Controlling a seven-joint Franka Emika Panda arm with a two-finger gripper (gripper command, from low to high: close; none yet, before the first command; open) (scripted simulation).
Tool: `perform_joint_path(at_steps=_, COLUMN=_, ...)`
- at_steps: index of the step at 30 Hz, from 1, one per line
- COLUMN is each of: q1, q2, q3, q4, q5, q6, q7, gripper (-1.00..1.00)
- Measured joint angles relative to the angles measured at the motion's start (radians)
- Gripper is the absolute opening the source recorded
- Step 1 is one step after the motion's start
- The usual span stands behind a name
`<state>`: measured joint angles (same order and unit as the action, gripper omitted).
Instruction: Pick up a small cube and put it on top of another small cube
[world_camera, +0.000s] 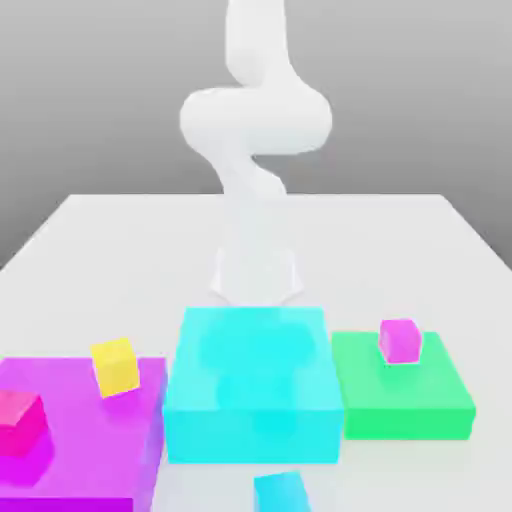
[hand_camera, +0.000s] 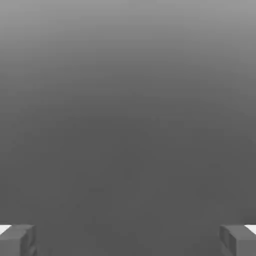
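Across the white tabletop (world_camera: 120, 260) sit three coloured blocks. Near its edge at the exterior view's left, the purple block (world_camera: 85, 430) carries a yellow cube (world_camera: 116, 368) and a pinkish-red cube (world_camera: 20, 422). The green block (world_camera: 405, 405) bears a magenta cube (world_camera: 400, 341); a blue cube (world_camera: 281, 492) lies just beside the cyan block (world_camera: 253, 385). The gripper (hand_camera: 128, 241) is open and empty.
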<state>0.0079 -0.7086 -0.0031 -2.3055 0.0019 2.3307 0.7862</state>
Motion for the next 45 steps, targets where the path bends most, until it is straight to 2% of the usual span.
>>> perform_joint_path(at_steps=26, q1=0.049, q2=0.949, q3=-0.001, q4=-0.057, q5=0.005, q6=0.319, q7=-0.133, gripper=0.0)
perform_joint_path(at_steps=31, q1=0.052, q2=1.13, q3=-0.001, q4=-0.038, q5=0.002, q6=0.435, q7=-0.14, gripper=0.0)
perform_joint_path(at_steps=32, q1=0.051, q2=1.164, q3=0.0, q4=-0.031, q5=0.003, q6=0.462, q7=-0.14, gripper=-1.0)
perform_joint_path(at_steps=39, q1=0.05, q2=1.172, q3=0.0, q4=-0.03, q5=0.001, q6=0.468, q7=-0.139, gripper=-1.0)
perform_joint_path(at_steps=45, q1=0.062, q2=0.981, q3=0.022, q4=-0.087, q5=-0.005, q6=0.334, q7=-0.169, gripper=-1.0)
